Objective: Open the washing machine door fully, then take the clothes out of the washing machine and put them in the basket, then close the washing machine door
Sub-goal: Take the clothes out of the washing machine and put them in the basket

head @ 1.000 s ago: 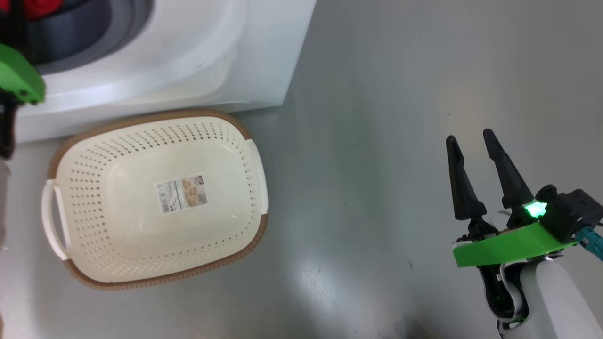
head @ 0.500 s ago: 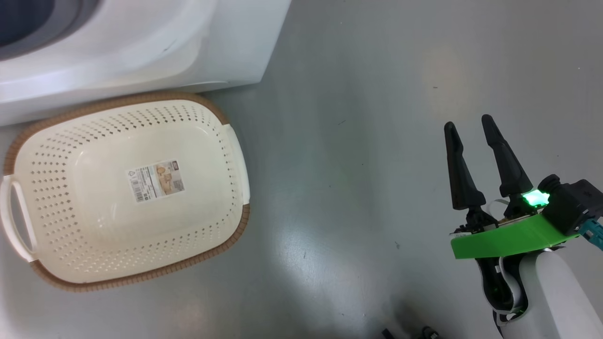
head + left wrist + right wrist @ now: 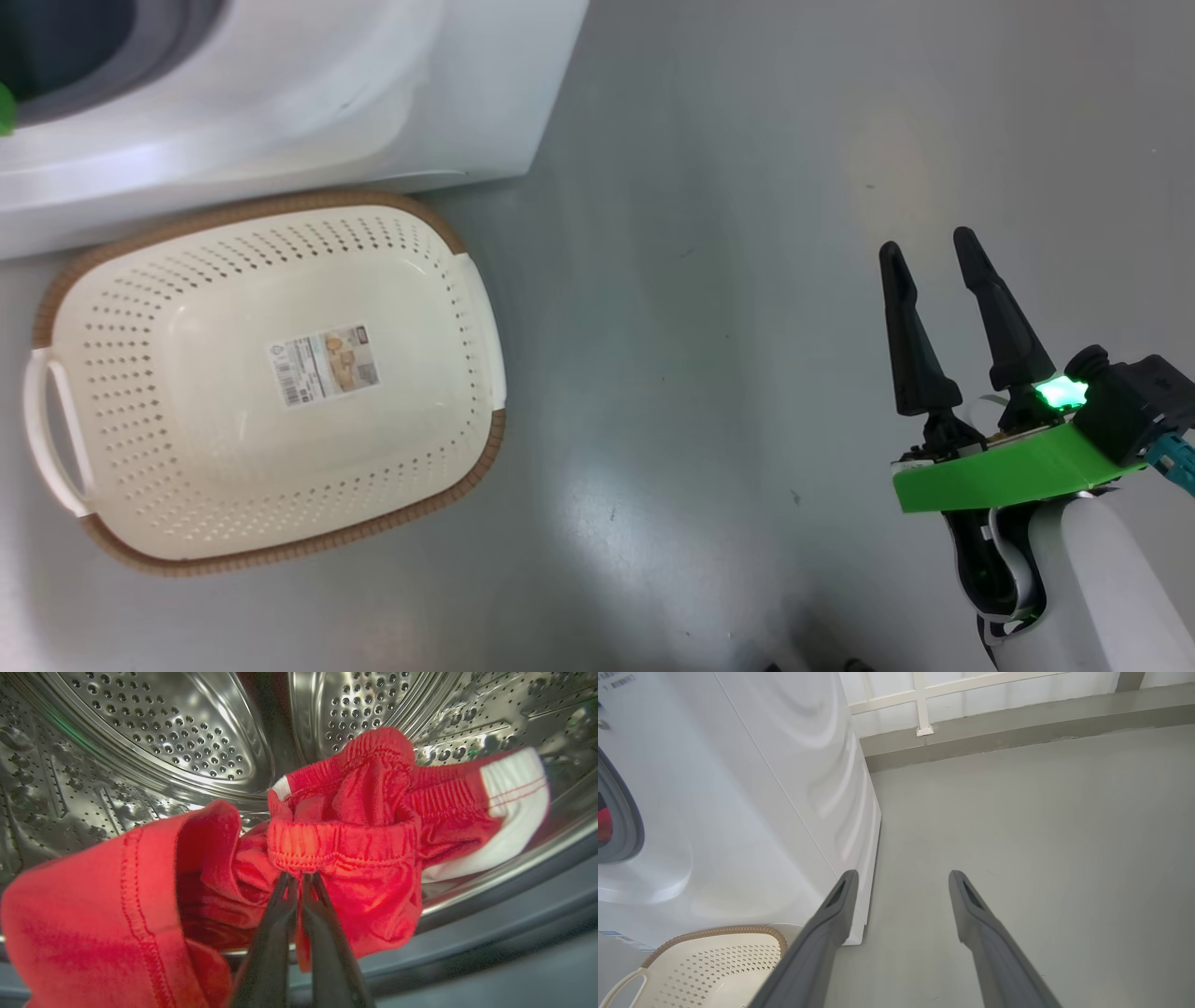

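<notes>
Inside the washing machine, the left gripper has its two dark fingers pressed together on the clothes. They pinch the red fabric just below a gathered elastic band. The bunched garment sits at the front lip of the perforated steel drum, with a white panel trailing toward the drum wall. A second red fold with a stitched hem lies closer to the machine's opening, beside the fingers. From the right wrist, a sliver of red shows inside the grey gasket on the machine's front.

The basket stands on the grey floor directly in front of the washing machine. Its brown rim is right against the machine's base, though whether they touch cannot be told. A sticker lies on its bottom.

The right gripper hangs above the floor, well apart from the washing machine and past its front corner. Its fingers are spread wide with only floor between them.
</notes>
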{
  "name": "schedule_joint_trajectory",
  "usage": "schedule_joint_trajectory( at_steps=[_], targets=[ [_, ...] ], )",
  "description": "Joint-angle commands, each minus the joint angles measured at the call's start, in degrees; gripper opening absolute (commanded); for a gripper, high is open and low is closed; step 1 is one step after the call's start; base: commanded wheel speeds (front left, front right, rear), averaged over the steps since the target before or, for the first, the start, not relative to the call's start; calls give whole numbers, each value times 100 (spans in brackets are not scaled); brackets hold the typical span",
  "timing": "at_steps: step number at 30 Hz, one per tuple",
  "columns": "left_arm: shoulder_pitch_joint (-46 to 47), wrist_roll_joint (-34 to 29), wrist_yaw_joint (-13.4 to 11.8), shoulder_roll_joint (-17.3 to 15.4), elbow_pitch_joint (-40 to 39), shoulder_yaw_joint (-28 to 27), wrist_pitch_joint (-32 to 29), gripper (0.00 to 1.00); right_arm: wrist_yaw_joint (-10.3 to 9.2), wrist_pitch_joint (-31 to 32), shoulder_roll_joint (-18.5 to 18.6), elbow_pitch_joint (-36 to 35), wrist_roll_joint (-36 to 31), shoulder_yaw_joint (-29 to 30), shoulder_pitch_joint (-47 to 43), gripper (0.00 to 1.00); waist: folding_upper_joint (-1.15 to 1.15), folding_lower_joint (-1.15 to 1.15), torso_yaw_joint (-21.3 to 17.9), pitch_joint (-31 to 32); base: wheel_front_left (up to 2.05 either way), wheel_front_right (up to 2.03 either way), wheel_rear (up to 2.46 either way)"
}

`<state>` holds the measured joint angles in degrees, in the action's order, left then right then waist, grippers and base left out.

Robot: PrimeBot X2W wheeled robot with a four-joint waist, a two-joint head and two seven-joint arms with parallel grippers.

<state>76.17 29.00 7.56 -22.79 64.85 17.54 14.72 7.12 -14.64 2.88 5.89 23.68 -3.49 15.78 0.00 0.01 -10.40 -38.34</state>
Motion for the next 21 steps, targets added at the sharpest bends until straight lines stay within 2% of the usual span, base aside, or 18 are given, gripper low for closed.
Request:
schedule_joint_trajectory(
  at_steps=[1, 8, 14, 21],
  targets=[
    [-162, 21, -16, -270, -200, -174, 28, 0, 36, -36, 0, -97, -34, -84, 12, 100, 0, 0, 79, 98, 0, 0, 0],
    [-1028, -109, -166, -22, -1247, -962, 28, 0, 36, -36, 0, -13, -145, -17, -44, 100, 0, 0, 302, 491, 0, 0, 0],
    [-2024, -343, -93, 393, -2144, -1827, 28, 0, 36, -36, -1, 90, -252, 28, -149, 100, 0, 0, 526, 874, 0, 0, 0],
    [-3199, -857, -20, 955, -3177, -2508, 28, 0, 36, -36, -1, 161, -332, 116, -355, 100, 0, 0, 767, 1266, 0, 0, 0]
  ],
)
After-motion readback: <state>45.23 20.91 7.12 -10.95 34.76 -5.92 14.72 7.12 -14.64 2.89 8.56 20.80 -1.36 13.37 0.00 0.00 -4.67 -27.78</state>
